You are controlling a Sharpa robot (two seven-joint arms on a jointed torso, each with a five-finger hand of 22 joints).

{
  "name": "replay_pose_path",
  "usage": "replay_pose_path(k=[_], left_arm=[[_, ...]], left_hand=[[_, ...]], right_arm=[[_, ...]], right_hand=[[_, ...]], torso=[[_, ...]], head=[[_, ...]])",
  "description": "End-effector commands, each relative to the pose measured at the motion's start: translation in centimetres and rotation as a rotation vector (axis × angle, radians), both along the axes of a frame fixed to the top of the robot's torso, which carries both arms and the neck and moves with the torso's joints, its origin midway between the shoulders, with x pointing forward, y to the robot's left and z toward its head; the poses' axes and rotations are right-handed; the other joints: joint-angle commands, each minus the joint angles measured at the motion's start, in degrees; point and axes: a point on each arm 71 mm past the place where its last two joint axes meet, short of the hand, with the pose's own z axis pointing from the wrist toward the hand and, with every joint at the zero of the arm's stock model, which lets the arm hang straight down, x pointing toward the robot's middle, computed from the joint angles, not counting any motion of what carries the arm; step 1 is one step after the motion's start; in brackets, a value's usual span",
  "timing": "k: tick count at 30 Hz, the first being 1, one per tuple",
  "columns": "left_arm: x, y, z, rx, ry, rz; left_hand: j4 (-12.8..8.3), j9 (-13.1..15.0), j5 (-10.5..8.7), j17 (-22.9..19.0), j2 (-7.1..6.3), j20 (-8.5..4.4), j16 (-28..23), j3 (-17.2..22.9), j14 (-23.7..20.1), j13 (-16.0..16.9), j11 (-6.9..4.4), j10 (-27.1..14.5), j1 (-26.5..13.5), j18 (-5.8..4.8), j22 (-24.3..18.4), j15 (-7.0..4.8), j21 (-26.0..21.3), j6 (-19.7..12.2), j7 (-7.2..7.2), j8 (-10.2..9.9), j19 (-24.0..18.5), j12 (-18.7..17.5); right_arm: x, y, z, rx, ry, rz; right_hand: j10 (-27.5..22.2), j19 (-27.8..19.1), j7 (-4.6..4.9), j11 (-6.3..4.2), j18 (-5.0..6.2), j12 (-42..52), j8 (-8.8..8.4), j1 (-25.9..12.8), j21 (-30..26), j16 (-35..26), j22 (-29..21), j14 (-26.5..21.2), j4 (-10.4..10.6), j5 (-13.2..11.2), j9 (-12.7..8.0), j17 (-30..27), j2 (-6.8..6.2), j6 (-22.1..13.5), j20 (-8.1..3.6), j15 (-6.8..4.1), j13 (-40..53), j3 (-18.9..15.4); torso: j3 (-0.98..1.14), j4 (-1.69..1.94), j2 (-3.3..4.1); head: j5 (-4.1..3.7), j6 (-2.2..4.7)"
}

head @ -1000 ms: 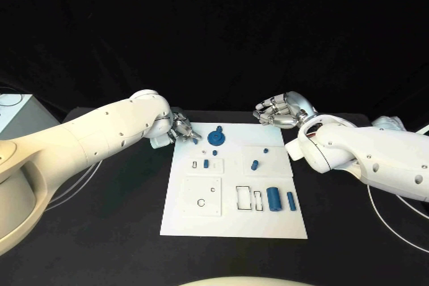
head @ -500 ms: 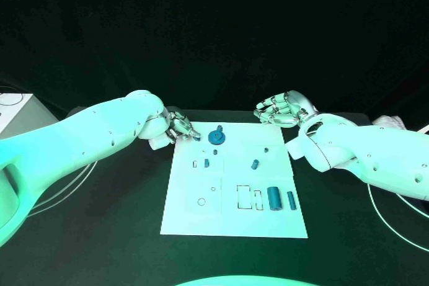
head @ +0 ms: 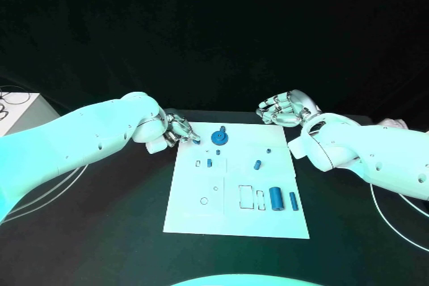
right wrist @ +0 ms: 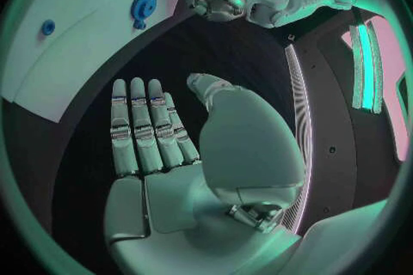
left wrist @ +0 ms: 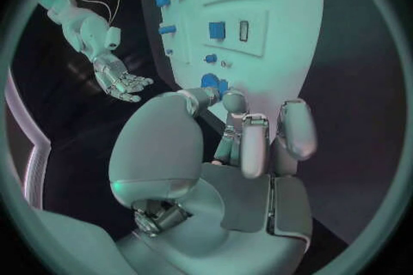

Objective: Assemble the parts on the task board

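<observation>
The white task board [head: 237, 221] lies in the middle of the black table. A blue gear [head: 217, 137] sits near its far edge. Further in lie small blue pieces [head: 209, 163], a short peg [head: 256, 165] and a thick cylinder [head: 276, 199] beside a slim one [head: 292, 201]. My left hand [head: 179, 129] hovers at the board's far left corner, fingers curled in with a small blue piece at their tips. In the left wrist view its thumb [left wrist: 199, 97] points toward the gear [left wrist: 210, 82]. My right hand [head: 284, 109] hangs beyond the far right corner, palm up, and its fingers [right wrist: 142, 127] are partly open and hold nothing.
A white box [head: 18, 109] with cables stands at the table's left edge. A pale cable [head: 393, 214] runs along the right side. Outlined recesses [head: 244, 196] and small holes [head: 204, 201] mark the board's near half.
</observation>
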Motion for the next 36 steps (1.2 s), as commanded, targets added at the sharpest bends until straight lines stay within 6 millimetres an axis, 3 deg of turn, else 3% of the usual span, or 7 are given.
replay_pose_path(k=[1,6,15,36], left_arm=[[-0.5,0.0,0.2,0.027,-0.035,0.011],[-1.6,0.1,0.0,0.049,-0.058,0.007],[-3.3,0.4,-0.6,0.099,-0.087,-0.002],[-5.1,-1.7,-2.9,0.167,-0.103,-0.076]], left_hand=[[-6.9,10.8,0.61,7.3,-0.57,-0.11,0.3,8.1,3.8,0.2,-0.18,0.8,-1.3,0.21,0.6,-0.63,0.4,0.8,-0.48,5.6,0.7,0.4],[-7.4,11.1,0.8,7.5,-0.94,-0.25,0.4,9.3,3.9,0.7,-0.33,1.4,-2.1,0.06,1.3,-0.77,0.8,1.2,-0.64,5.8,1.3,0.8],[-7.9,11.3,0.9,7.6,-1.27,-0.43,0.5,10.3,3.9,0.8,-0.53,2.1,-3.2,-0.13,2.1,-0.95,1.3,1.6,-0.85,6.0,2.0,1.1],[-9.1,12.2,2.05,8.1,-2.44,-0.87,0.8,13.0,4.2,0.1,-1.15,3.1,-6.0,-0.29,2.9,-1.49,1.7,2.5,-1.51,7.0,2.7,1.3]], right_arm=[[-0.1,0.1,0.0,-0.001,0.001,0.014],[-0.2,0.0,-0.1,-0.001,0.003,0.014],[-0.3,0.0,-0.1,0.001,0.006,0.018],[-0.4,0.2,-0.1,-0.005,0.004,0.03]], right_hand=[[0.3,-0.3,0.77,0.05,0.38,-0.2,-0.11,-0.2,0.0,0.1,-0.1,-0.1,-0.2,0.3,-0.1,-0.1,0.12,0.3,-0.12,-0.11,-0.1,0.1],[0.3,-0.3,0.77,0.05,0.38,-0.2,-0.11,-0.2,0.0,0.1,-0.1,-0.1,-0.2,0.3,-0.1,-0.1,0.12,0.3,-0.12,-0.11,-0.1,0.1],[0.3,-0.3,0.77,0.05,0.38,-0.2,-0.11,-0.2,0.0,0.1,-0.1,-0.1,-0.2,0.3,-0.1,-0.1,0.12,0.3,-0.12,-0.11,-0.1,0.1],[0.2,-0.4,0.8,0.09,0.37,-0.3,-0.16,-0.4,0.0,0.0,-0.2,-0.2,-0.1,0.3,-0.1,-0.3,0.1,0.3,-0.09,-0.08,-0.1,0.1]], torso=[[-0.06,0.17,-0.32],[-0.04,0.35,-0.42],[0.01,0.32,-0.38],[0.0,0.23,-0.21]], head=[[0.1,-0.29],[0.22,-0.47],[0.45,-0.69],[0.52,-1.19]])
